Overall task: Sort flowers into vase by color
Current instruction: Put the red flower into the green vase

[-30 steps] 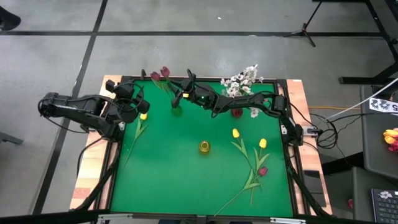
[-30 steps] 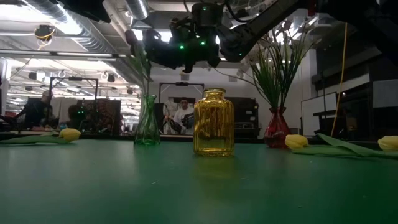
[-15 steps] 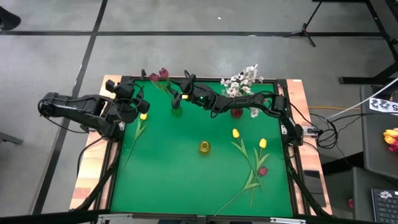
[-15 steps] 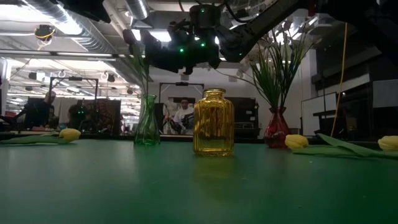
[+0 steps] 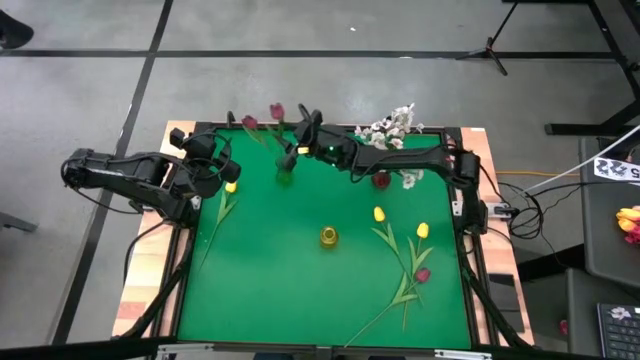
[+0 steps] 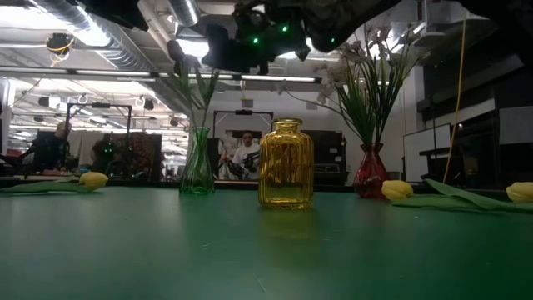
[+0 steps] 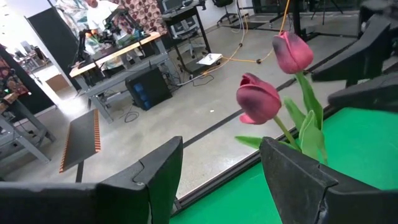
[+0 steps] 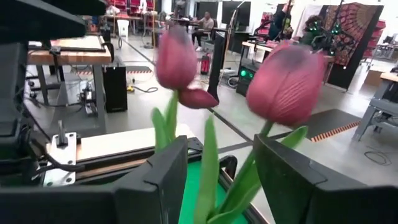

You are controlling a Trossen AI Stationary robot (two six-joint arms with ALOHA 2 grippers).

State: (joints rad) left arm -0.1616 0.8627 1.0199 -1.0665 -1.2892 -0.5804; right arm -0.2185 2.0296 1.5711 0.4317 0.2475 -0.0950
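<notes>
- Here, the right gripper [image 5: 303,133] is hovering above the green vase [image 5: 285,172] at the table's far edge, its fingers spread apart and gripping nothing; two maroon tulips [image 8: 292,78] are standing between them in the right wrist view.
- The two tulips are sitting with their stems in the green vase [image 6: 197,162], blooms leaning outward.
- The left gripper [image 5: 222,166] is waiting at the table's left edge, fingers parted and empty, beside a yellow tulip [image 5: 231,187].
- The red vase [image 5: 381,180] is holding the white blossom spray [image 5: 385,128]; the right arm is crossing over it.
- The yellow jar [image 5: 329,236] is standing empty mid-table.
- Two yellow tulips [image 5: 379,214] and one maroon tulip [image 5: 422,274] are lying on the green mat [image 5: 270,280] at right.
</notes>
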